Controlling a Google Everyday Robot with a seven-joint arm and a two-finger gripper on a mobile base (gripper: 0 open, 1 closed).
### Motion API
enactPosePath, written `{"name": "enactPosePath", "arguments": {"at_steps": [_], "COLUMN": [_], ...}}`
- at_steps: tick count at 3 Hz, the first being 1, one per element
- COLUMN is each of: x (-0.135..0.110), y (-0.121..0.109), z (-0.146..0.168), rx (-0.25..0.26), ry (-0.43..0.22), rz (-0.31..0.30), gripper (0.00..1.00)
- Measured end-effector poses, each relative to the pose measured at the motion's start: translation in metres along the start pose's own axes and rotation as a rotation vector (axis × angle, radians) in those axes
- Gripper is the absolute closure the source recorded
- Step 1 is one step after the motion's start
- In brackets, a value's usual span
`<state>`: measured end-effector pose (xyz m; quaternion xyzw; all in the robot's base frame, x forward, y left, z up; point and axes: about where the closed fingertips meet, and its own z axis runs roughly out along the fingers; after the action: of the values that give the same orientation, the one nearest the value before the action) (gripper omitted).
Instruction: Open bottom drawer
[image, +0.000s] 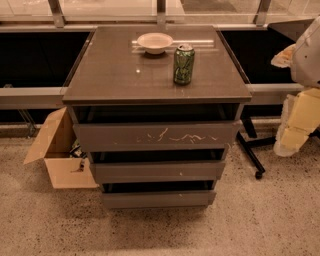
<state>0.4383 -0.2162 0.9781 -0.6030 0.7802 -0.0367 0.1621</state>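
Note:
The bottom drawer (157, 198) is the lowest and narrowest of three grey-brown handleless fronts on the cabinet at the middle of the camera view. Its front is plain, and a dark gap shows just above it. Above it are the mid-width front (157, 171) and the widest front (156, 135), which has white scratch marks. My arm and gripper (295, 135) show as white and pale yellow parts at the right edge. They are above the level of the cabinet top and well apart from the cabinet.
A green can (184, 64) and a white bowl (155, 42) stand on the cabinet top (110, 75). An open cardboard box (60, 155) sits on the floor against the cabinet's left side. A black wheeled stand leg (250, 155) lies on the floor to the right. Dark shelving runs behind.

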Motion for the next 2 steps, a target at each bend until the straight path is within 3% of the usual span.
{"name": "enactPosePath", "arguments": {"at_steps": [1, 2], "x": [0.000, -0.007], "y": [0.000, 0.005], "z": [0.000, 0.033], "rx": [0.000, -0.016], "ry": [0.000, -0.036], "rz": [0.000, -0.063], "gripper": [0.00, 0.00]}}
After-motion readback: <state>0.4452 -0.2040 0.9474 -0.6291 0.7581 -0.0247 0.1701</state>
